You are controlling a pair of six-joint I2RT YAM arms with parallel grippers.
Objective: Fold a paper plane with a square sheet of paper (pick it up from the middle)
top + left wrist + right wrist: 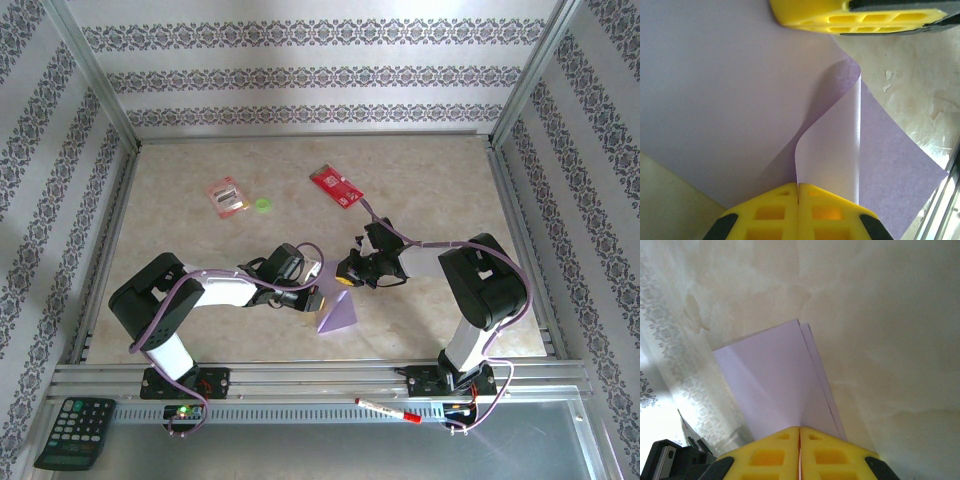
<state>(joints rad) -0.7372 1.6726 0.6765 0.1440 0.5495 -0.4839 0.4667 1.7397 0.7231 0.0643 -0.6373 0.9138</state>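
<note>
The square sheet of paper (338, 318) is pale lilac, folded into a strip, and lies near the table's front middle. My left gripper (306, 296) is at its left corner. In the left wrist view the left gripper (798, 186) is shut on a curled-up flap of the paper (715, 90), and a yellow finger (855, 17) of the right gripper shows at the top edge. My right gripper (350, 276) is at the sheet's right edge. In the right wrist view the right gripper (800, 429) is shut on the folded paper (775, 375), which fans out from its tips.
A red rectangular card (336, 185), a pink-red packet (226, 196) and a small green disc (263, 206) lie at the back of the table. A calculator (75, 432) and a red marker (385, 410) sit on the front rail.
</note>
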